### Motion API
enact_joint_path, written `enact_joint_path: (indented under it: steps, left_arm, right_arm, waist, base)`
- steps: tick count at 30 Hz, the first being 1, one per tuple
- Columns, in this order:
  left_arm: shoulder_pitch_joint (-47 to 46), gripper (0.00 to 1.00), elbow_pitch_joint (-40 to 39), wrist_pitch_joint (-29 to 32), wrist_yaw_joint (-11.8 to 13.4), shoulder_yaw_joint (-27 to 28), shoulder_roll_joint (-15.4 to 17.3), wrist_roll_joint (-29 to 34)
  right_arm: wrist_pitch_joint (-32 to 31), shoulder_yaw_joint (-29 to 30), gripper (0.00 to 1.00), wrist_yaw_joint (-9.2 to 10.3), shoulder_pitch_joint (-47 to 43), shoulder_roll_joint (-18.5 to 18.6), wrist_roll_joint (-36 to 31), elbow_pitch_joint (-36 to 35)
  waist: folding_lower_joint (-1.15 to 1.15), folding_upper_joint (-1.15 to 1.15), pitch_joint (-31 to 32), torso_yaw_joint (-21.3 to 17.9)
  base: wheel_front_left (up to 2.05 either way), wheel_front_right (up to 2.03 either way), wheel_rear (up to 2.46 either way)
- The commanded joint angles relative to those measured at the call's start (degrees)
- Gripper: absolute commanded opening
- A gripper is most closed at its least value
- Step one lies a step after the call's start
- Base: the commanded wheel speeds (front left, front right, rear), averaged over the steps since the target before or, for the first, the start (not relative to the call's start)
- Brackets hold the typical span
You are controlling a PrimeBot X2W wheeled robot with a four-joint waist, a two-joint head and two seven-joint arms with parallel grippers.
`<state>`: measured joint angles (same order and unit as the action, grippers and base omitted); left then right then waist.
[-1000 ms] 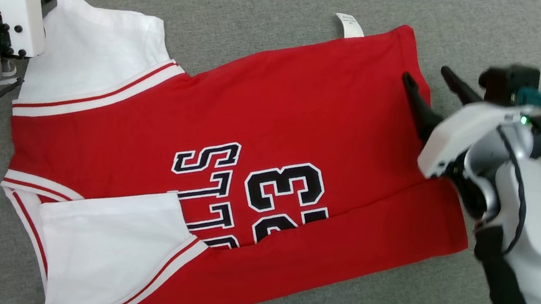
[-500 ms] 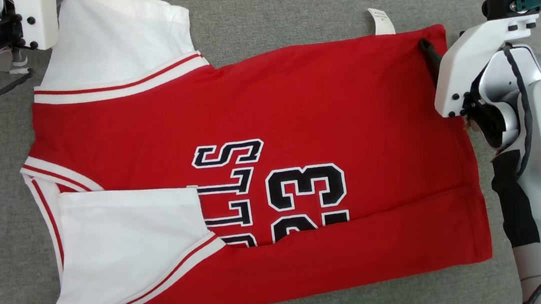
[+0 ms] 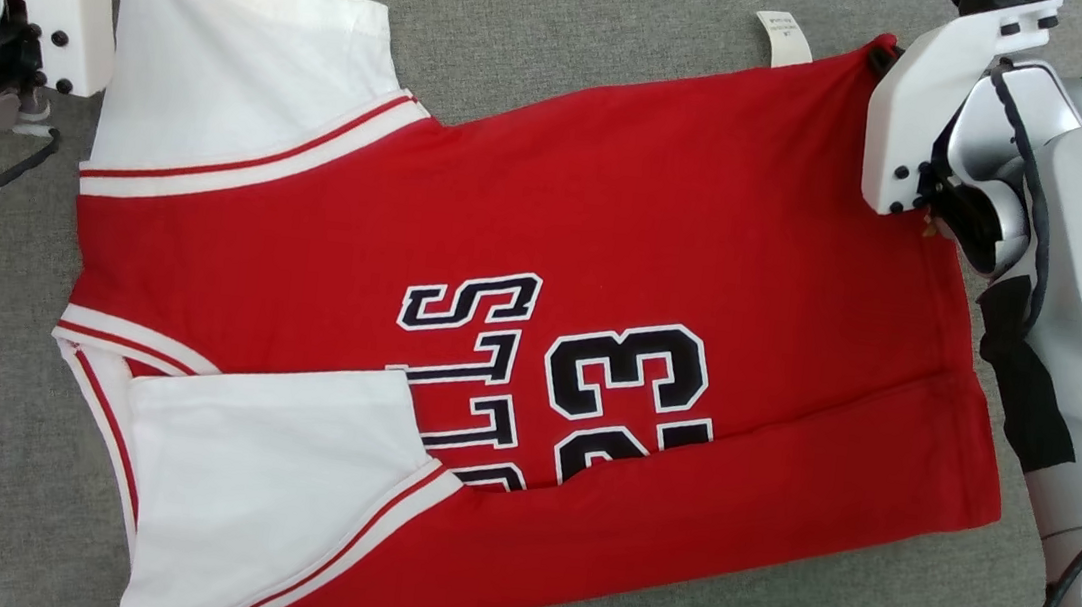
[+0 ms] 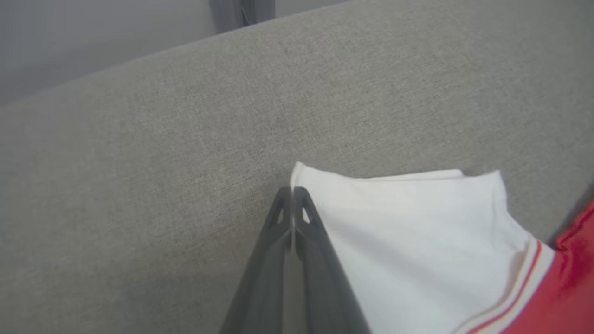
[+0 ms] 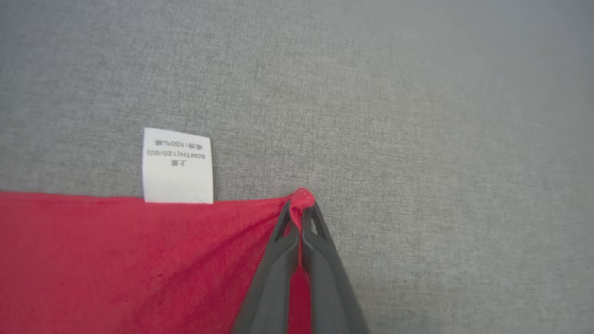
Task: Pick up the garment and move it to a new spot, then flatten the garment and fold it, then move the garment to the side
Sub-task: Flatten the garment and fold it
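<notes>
Far left: left gripper, jaws pressed together at the far corner of a white sleeve, seemingly pinching its edge, though hard to confirm from the wrist view. Across the middle: one garment, a red jersey with two white sleeves, spread flat on the grey surface, near edge folded over part of the black lettering. Toward the right: one white label poking out past the far hem. Far right: right gripper, jaws clamped on the red hem corner, cloth bunched between them.
</notes>
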<state>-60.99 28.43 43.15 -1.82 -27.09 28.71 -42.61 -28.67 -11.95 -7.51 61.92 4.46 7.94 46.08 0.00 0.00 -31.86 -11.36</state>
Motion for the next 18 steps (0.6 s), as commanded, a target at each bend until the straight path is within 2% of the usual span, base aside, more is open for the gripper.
enact_joint_path:
  steps: [1,5,13,18]
  left_arm:
    - [-1.02,0.0,-0.39,-1.53,-0.41,-0.02,0.68,0.96]
    - [-2.6,0.0,-0.12,-6.63,-1.56,0.21,0.8,2.52]
    - [-5.56,0.0,2.26,-18.0,-3.24,0.19,-0.02,5.17]
    - [-5.28,0.0,3.33,-22.31,-4.46,0.27,-1.16,3.71]
  right_arm:
    - [1.06,0.34,0.0,0.04,0.84,0.69,0.08,-0.4]
    - [6.31,0.36,0.0,0.04,1.48,1.58,0.87,-1.88]
    - [18.47,3.95,0.0,0.04,2.14,5.6,6.66,1.37]
    - [24.51,1.39,0.0,0.04,1.2,8.57,11.97,3.29]
  waist:
    - [0.0,0.0,-0.03,0.06]
    - [0.0,0.0,-0.04,0.49]
    - [0.0,0.0,0.37,2.6]
    - [0.0,0.0,1.16,4.46]
  base:
    - [0.0,0.0,0.0]
    - [0.0,0.0,0.0]
    - [0.0,0.0,0.0]
    - [0.0,0.0,0.0]
